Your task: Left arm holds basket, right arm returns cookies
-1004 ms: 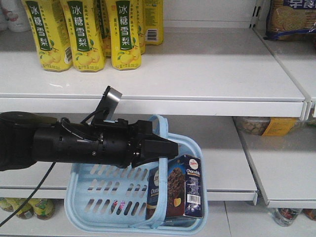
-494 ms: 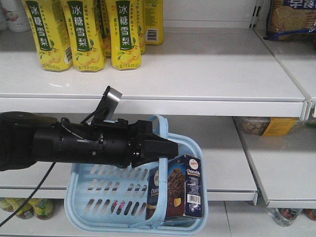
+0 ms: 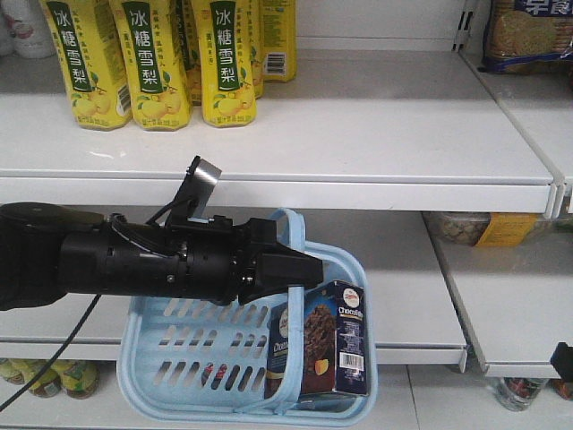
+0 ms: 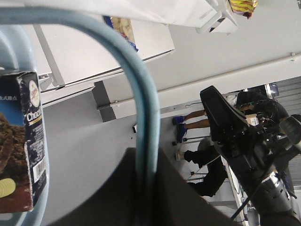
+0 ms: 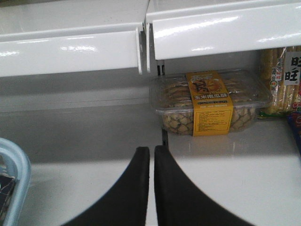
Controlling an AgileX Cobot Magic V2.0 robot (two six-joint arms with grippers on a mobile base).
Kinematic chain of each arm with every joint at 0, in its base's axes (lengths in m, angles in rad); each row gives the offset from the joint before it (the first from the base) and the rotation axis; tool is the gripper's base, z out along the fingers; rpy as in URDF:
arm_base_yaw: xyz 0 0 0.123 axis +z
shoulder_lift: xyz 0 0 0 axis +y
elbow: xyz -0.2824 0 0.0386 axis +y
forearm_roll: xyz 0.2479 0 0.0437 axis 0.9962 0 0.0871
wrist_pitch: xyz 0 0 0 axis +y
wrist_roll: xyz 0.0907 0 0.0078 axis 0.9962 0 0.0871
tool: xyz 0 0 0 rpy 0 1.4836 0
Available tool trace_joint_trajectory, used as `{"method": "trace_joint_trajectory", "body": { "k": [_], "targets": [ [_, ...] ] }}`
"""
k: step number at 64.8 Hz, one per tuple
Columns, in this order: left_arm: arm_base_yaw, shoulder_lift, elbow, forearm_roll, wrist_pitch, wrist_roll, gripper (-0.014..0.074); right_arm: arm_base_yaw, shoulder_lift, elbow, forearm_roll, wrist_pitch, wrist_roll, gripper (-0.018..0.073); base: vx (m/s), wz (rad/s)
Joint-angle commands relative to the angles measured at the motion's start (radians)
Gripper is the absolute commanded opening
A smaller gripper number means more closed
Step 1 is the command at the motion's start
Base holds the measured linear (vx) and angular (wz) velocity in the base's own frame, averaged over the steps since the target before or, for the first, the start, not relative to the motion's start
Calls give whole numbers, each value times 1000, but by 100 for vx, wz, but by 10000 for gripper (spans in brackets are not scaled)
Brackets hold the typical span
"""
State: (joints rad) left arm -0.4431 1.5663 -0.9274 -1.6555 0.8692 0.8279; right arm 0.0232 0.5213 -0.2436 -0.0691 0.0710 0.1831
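Note:
The light blue basket [image 3: 179, 358] hangs in front of the lower shelf. My left gripper [image 3: 300, 269] is shut on its hoop handle [image 4: 146, 108], which runs between the dark fingers in the left wrist view. The cookies [image 3: 327, 345], a dark navy box with a chocolate picture, stand upright in the basket's right end, also seen as the cookies [image 4: 28, 141] at the left of the left wrist view. My right gripper [image 5: 151, 150] is shut and holds nothing, hovering over the white lower shelf to the right of the basket's corner [image 5: 14, 174]. A black tip of the right arm [image 3: 563, 358] shows at the front view's right edge.
Yellow drink bottles [image 3: 148, 63] stand on the upper shelf [image 3: 358, 134]. A clear tray of biscuits with a yellow label [image 5: 209, 103] sits at the back of the lower shelf, with wrapped packs [image 5: 282, 80] beside it. A shelf divider [image 5: 143, 47] hangs above.
A black part of the right arm has come into the front view at the lower right edge. The left arm, basket and cookies have not moved.

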Motion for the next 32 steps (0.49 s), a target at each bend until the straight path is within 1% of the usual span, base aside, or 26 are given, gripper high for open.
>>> {"method": "trace_joint_trajectory", "body": {
  "k": [1,7,14,22,32],
  "targets": [
    [6,-35,-33,-97,-25,16,-3,-1,12,-35,-4,-87,4,-3,0,0],
    [6,-35,-33,-97,-25,16,-3,-1,12,-35,-4,-87,4,10,0,0],
    [6,-35,-33,-97,-25,16,-3,-1,12,-35,-4,-86,9,52,0,0],
    [6,-35,-33,-97,-25,16,-3,-1,12,-35,0,-86,32,139,0,0],
    [6,-35,-33,-97,-25,16,-3,-1,12,-35,0,-86,46,277,0,0]
  ]
}}
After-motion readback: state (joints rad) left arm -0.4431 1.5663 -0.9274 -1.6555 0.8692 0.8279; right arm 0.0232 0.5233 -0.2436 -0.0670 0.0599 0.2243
